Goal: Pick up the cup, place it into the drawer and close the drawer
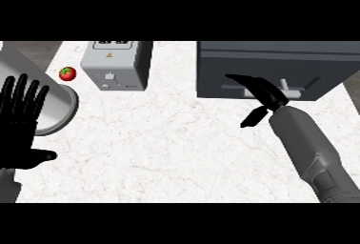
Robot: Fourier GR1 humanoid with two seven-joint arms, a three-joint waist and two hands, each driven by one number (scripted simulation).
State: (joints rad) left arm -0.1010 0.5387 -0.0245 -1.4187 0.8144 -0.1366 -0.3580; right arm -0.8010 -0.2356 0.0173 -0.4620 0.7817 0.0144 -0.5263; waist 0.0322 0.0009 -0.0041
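White marble counter is carrying a dark drawer (271, 66). Right hand (264, 95), fingers straight and empty, is pressing its front to close it; cup unseen, likely inside. Left hand (21, 124) is resting open at left.

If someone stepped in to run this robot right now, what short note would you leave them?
Left hand: open, fingers up, resting at the view's left edge.
Right hand: open, fingers straight against the dark drawer unit's front by its handle.
Cup: not visible, so I cannot confirm it is inside.
Drawer front looks flush or nearly so.
Left: check that the drawer is fully closed, then withdraw the right hand.
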